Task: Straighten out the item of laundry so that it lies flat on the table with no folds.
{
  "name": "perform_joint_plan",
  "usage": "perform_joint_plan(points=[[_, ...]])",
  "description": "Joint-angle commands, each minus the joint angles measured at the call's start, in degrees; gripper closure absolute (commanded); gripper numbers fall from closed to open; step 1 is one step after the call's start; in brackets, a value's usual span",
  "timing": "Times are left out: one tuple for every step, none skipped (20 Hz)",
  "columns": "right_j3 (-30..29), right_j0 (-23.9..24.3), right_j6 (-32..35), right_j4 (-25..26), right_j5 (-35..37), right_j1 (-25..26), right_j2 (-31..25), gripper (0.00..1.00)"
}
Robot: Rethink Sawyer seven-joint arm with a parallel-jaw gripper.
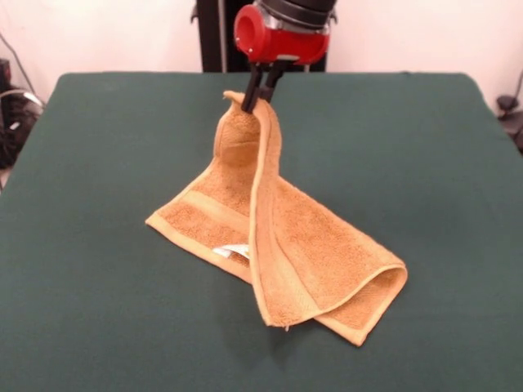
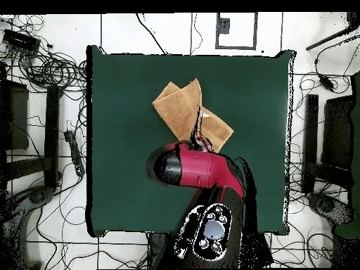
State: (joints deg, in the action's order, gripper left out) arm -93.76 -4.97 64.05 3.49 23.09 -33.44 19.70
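Observation:
An orange-tan terry towel is held up by one corner above the dark green table. My gripper is shut on that raised corner, which pokes out beside the black fingers. From there the cloth drapes down and forward in a folded ridge. Its lower part rests on the table, doubled over at the near right end. A white label shows at the near left edge. From overhead, the towel lies past the red arm head, which hides the gripper.
The red and black arm reaches in over the table from the bottom of the overhead view. Cables and dark equipment lie on the floor on both sides of the table.

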Motion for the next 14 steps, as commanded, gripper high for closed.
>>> perform_joint_plan(points=[[-6.7,-2.5,19.3,-3.7,1.1,3.0,-1.9,1.00],[-6.8,-2.5,19.5,-3.6,1.2,2.9,-1.9,1.00],[-6.9,-2.5,19.6,-3.6,1.2,2.9,-2.0,1.00],[-7.0,-2.5,19.8,-3.5,1.2,2.9,-2.1,1.00],[-7.2,-2.5,19.9,-3.4,1.2,2.8,-2.1,1.00],[-7.3,-2.5,20.0,-3.5,1.2,2.7,-2.2,1.00],[-7.5,-2.5,20.1,-3.5,1.2,2.6,-2.2,1.00],[-7.5,-2.6,20.2,-3.6,1.2,2.7,-2.3,1.00],[-7.7,-2.7,20.3,-3.6,1.1,2.7,-2.3,1.00],[-7.7,-2.7,20.4,-3.7,1.1,2.8,-2.3,1.00],[-7.7,-2.8,20.4,-3.7,1.0,2.9,-2.3,1.00],[-7.8,-2.8,20.5,-3.7,0.9,2.9,-2.4,1.00],[-7.9,-2.9,20.5,-3.7,0.8,2.9,-2.3,1.00],[-7.9,-2.9,20.5,-3.8,0.9,2.9,-2.3,1.00]])
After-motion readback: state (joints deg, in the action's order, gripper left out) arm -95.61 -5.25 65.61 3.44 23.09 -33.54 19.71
